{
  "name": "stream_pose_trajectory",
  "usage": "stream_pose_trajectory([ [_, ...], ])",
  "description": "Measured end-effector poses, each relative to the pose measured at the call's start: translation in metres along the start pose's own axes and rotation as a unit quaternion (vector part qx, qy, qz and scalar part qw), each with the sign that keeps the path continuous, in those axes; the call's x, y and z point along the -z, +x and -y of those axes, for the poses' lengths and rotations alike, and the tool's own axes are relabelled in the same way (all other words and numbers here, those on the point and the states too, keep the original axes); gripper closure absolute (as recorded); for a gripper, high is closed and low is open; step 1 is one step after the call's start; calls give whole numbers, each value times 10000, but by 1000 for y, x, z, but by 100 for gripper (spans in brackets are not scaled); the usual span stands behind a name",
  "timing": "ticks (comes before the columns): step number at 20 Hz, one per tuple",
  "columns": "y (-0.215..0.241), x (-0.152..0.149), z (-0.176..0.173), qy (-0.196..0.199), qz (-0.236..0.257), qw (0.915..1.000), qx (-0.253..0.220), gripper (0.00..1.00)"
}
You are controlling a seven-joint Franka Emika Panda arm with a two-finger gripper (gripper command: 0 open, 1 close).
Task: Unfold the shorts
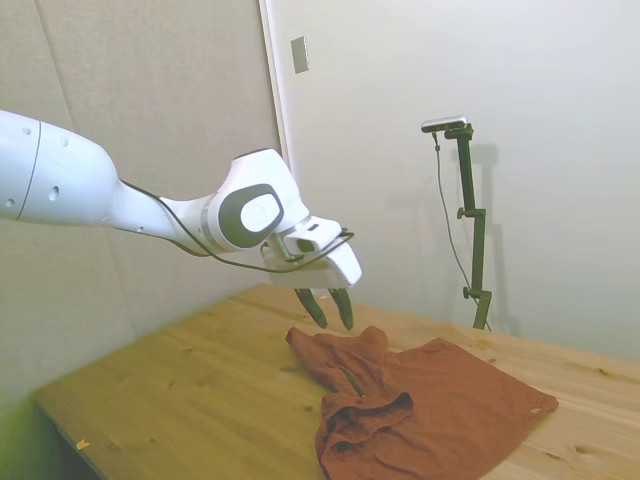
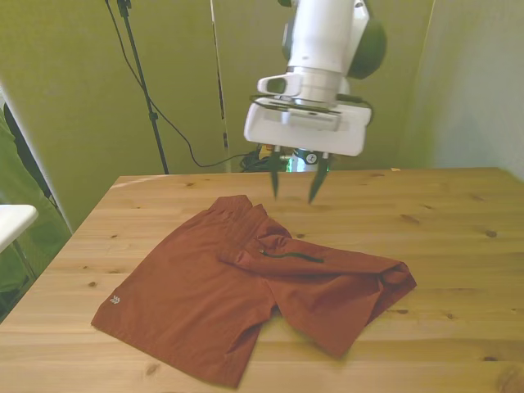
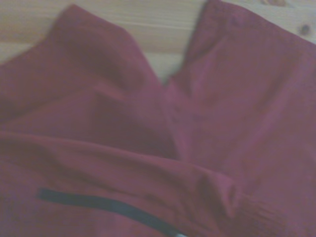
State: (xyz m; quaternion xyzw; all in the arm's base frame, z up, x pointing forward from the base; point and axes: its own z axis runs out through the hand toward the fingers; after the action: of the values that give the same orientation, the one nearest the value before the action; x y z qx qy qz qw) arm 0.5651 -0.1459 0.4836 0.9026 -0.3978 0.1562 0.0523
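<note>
The arm (image 1: 70, 190) is glossy white, built of thick rounded segments that taper toward the wrist. A round joint (image 1: 248, 212) near the wrist carries a flat grey disc set in its side. A thin black cable (image 1: 185, 245) loops along the underside of the forearm to the wrist. Below the wrist sits a wide, flat white hand block (image 2: 304, 127) with a ribbed grey strip on its front face. Two slim dark fingers (image 2: 315, 182) taper to narrow tips beneath it

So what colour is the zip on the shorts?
Dark, near black, against the rust-orange shorts. The zip shows best in the wrist view.
</note>
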Motion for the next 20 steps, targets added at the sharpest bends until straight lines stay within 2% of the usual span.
stream_pose_trajectory([
  [3, 22, -34, -31, -30, 63, 9992, 386, 0],
  [7, 31, -90, -50, 28, 315, 9947, 981, 0],
  [12, 48, -125, -61, 212, 448, 9928, 1086, 0],
  [13, 51, -128, -62, 245, 466, 9927, 1084, 100],
  [20, 55, -145, -56, 322, 547, 9915, 1132, 100],
])
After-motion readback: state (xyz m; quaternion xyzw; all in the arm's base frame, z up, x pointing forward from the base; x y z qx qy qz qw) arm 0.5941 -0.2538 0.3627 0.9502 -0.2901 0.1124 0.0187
